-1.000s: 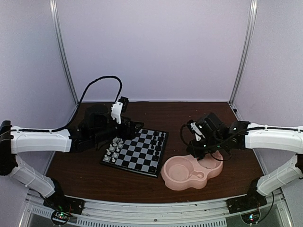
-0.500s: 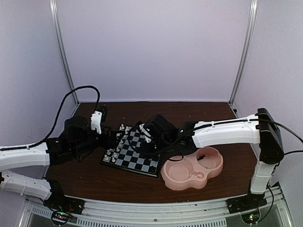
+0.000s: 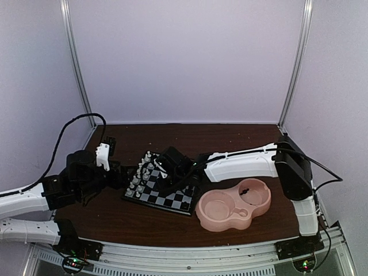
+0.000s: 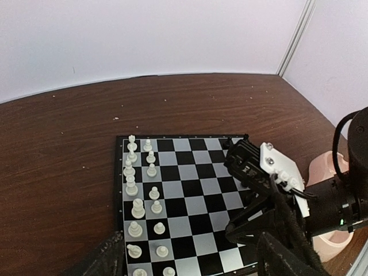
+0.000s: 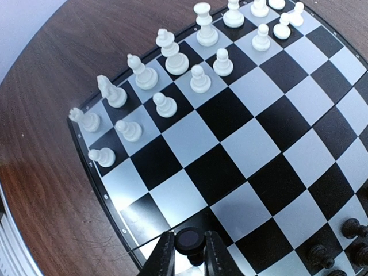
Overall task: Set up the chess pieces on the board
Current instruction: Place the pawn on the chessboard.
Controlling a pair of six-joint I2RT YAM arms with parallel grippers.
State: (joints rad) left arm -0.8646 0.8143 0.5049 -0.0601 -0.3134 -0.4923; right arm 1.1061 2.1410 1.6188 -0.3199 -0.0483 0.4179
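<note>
The board (image 3: 179, 199) lies on the brown table. White chess pieces (image 3: 141, 172) stand in two rows along its left side, and they show clearly as white chess pieces (image 5: 172, 60) in the right wrist view. My right gripper (image 5: 190, 257) is shut on a black piece (image 5: 190, 240), round base up, low over the board's edge squares. A few black pieces (image 5: 352, 229) stand at the opposite side. My left gripper (image 4: 192, 265) hangs open just off the board's left side, nothing between its fingers (image 4: 106, 260). It looks across at the right gripper (image 4: 256, 172).
A pink double-bowl dish (image 3: 214, 217) sits right of the board, with a dark piece (image 3: 247, 190) in its far bowl. The right arm (image 3: 241, 162) reaches across above the dish. Metal frame posts (image 3: 77, 69) stand at the back corners.
My right arm swung from over the pink dish leftward to the board, carrying the black piece. My left arm drew back to the left, off the board.
</note>
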